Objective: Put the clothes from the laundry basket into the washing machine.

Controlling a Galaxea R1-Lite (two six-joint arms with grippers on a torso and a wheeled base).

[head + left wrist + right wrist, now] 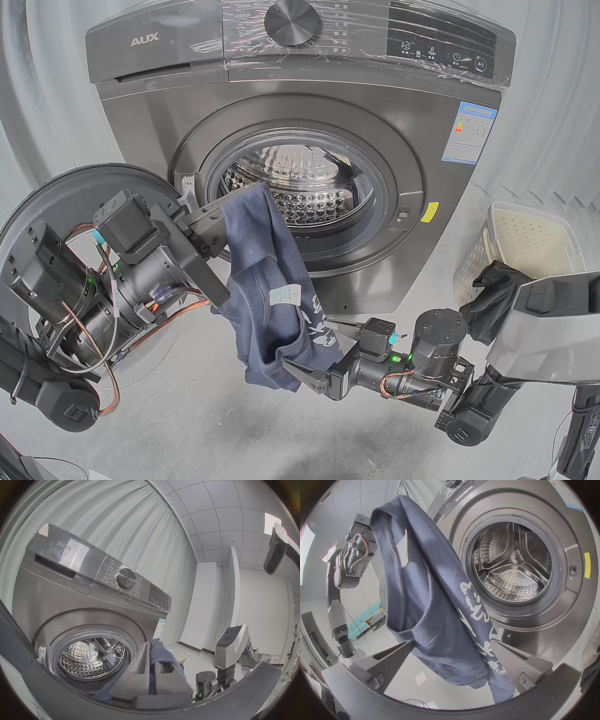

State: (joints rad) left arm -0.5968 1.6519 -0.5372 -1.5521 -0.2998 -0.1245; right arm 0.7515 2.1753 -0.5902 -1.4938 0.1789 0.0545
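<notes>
Centre frame: my left gripper (217, 234), fingers pinching the navy shirt (269, 281) before the drum (300, 169) | lower centre: right gripper (306, 370), fingers wide around its collar and printed front | I'd feed that part in first.

navy shirt (262, 275), white print | grey washing machine (144, 125) | cream laundry basket (544, 240)

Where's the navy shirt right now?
Head view, centre-left: the navy shirt hangs from the left gripper, in front of the open washing machine.
</notes>
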